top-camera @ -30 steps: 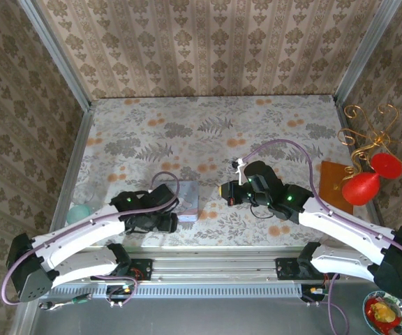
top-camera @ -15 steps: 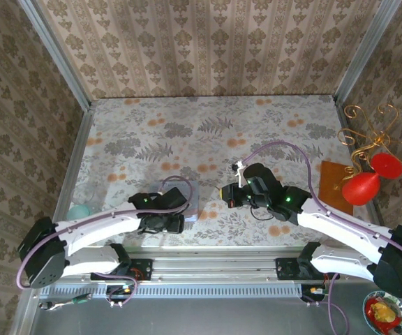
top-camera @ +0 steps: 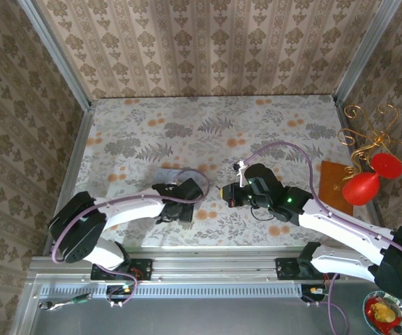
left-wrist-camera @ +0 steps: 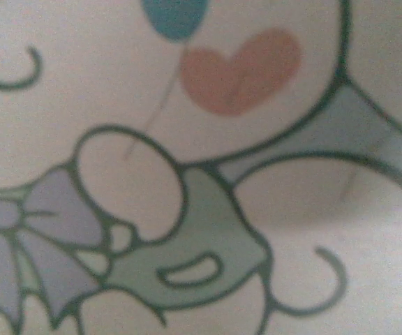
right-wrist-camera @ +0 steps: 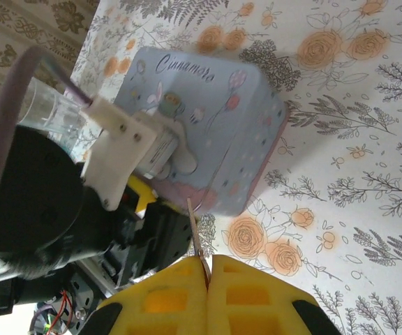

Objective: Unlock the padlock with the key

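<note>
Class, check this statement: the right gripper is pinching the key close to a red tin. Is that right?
Not quite. The tin is pale blue, not red, as the right wrist view shows. The right gripper is indeed pinching the key close to it.

From above, the worktop (top-camera: 271,132) is brightly and evenly lit, with only soft shadows. My left wrist view of the tin (left-wrist-camera: 187,105) is badly blurred; my right wrist view is sharp, even on the key (right-wrist-camera: 196,234).

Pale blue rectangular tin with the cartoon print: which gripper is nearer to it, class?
Left. The left gripper is close against the lid of the pale blue tin; the right gripper, shut on a thin grey metal key, sits apart to its right.
</note>
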You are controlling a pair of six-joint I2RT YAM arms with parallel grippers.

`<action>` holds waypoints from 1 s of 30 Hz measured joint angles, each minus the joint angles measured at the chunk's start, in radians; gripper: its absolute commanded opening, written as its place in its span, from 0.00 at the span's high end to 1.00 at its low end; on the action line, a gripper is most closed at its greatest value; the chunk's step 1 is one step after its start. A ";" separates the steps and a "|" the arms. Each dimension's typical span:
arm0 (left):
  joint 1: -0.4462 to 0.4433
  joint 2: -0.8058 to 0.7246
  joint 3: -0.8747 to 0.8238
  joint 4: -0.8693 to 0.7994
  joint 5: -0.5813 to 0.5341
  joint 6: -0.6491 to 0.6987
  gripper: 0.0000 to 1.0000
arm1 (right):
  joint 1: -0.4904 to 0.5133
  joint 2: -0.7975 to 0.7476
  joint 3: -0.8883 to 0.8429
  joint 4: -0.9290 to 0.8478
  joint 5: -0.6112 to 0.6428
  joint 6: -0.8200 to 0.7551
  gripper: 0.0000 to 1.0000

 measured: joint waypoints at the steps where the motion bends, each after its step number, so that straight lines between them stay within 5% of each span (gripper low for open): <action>1: 0.009 0.027 0.024 0.020 0.000 0.014 0.43 | 0.000 -0.006 0.000 -0.003 0.006 0.003 1.00; 12: 0.084 0.331 0.418 0.086 0.035 0.140 0.43 | -0.002 -0.052 0.001 -0.074 0.079 0.021 1.00; 19: 0.107 0.341 0.463 0.075 0.059 0.166 0.43 | -0.017 -0.069 0.002 -0.081 0.112 0.032 1.00; 25: 0.072 0.138 0.282 0.162 0.061 0.148 0.43 | -0.020 -0.086 0.001 -0.078 0.121 0.050 1.00; 30: 0.055 -0.096 -0.012 0.413 0.062 0.094 0.44 | -0.023 -0.085 0.001 -0.078 0.120 0.051 1.00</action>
